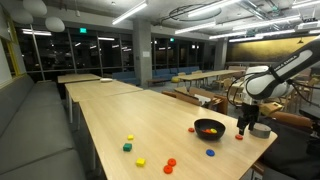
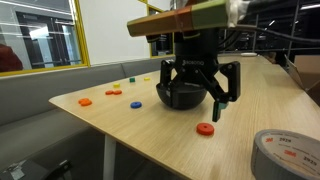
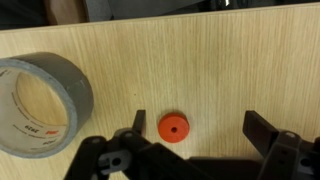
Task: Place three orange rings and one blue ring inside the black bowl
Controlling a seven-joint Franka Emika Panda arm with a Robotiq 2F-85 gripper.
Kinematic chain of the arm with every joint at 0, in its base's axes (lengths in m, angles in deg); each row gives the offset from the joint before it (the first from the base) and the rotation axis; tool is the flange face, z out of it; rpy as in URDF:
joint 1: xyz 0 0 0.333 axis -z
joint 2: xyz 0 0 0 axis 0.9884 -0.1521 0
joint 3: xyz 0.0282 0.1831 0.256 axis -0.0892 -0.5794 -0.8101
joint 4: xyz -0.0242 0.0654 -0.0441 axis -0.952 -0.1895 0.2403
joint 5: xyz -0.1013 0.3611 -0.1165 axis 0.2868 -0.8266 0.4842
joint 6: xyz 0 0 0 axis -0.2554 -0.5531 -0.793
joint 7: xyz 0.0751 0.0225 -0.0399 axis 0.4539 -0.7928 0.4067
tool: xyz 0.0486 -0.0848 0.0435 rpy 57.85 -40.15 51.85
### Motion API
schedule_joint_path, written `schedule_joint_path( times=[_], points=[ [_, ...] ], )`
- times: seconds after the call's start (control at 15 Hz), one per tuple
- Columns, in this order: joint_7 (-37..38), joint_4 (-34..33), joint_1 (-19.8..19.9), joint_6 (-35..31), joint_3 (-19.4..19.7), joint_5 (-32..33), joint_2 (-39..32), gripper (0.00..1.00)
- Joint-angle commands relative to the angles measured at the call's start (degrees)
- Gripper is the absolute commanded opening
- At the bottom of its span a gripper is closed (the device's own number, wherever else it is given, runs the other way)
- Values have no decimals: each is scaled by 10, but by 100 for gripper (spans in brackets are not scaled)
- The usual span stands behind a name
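The black bowl (image 1: pixel 199 126) stands on the tabletop (image 1: pixel 110 120), and it is not empty: an orange piece and a yellow piece show inside it.

Well left of the bowl lie two yellow blocks (image 1: pixel 130 138) and a green block (image 1: pixel 127 148). Closer to the bowl, but still left of it and nearer the camera, two orange rings (image 1: pixel 168 165) lie almost touching. A third ring (image 1: pixel 193 128) lies just beside the bowl's left rim. The blue ring (image 1: pixel 211 153), flat and bright, lies near the bowl on the camera side.

Right of the bowl, the tool (image 1: pixel 245 128) hangs low over the tabletop with its jaws spread wide, gripping nothing. In the wrist view, an orange ring (image 3: pixel 173 128) lies flat on the wood between the tool's fingers (image 3: pixel 262 132). It sits nearer one finger than the other and touches neither. This ring is small, round and orange-red, with a dark hole at its centre. A grey tape roll (image 3: pixel 40 100) lies flat beyond the tool, on the side away from the bowl.
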Motion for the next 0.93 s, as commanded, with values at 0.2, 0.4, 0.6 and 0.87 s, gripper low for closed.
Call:
schedule_joint_path(
  times=[0.2, 0.4, 0.6, 0.87],
  points=[
    [-34, -29, -16, -26, 17, -33, -65, 100],
    [-41, -42, -21, -32, 17, -51, -88, 100],
    [-28, -48, -15, -58, 13, -54, -105, 100],
    [-14, -48, -10, -98, 10, -49, -122, 100]
  ],
)
